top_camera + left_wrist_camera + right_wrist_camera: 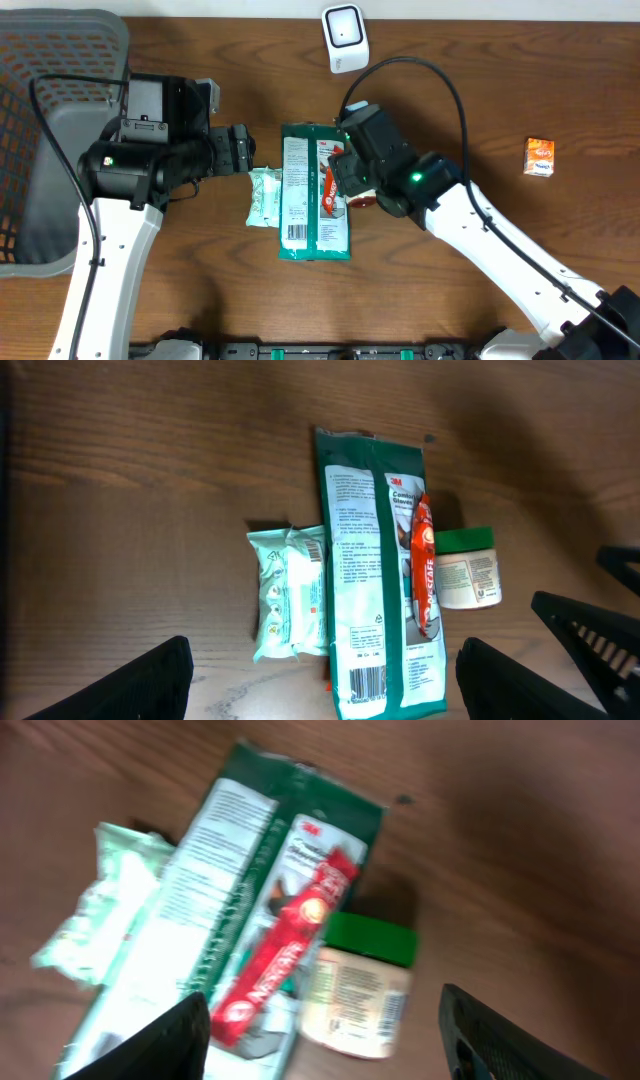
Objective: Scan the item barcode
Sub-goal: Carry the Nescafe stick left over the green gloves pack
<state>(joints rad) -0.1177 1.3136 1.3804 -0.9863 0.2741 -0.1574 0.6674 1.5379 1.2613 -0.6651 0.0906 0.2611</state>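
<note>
A green glove package (315, 190) lies flat mid-table, its barcode (368, 682) facing up at the near end. On it rests a red coffee stick (422, 565). A pale green wipes pack (290, 595) touches its left side. A small jar with a green lid (360, 985) lies on its right. My right gripper (325, 1040) hovers open above the jar and stick, holding nothing. My left gripper (325, 690) is open and empty, high above the table just left of the wipes pack's far end. The white scanner (345, 38) stands at the far edge.
A grey mesh basket (40, 120) fills the far left corner. A small orange box (540, 157) sits alone at the right. Both arms reach in over the cluster of items from either side.
</note>
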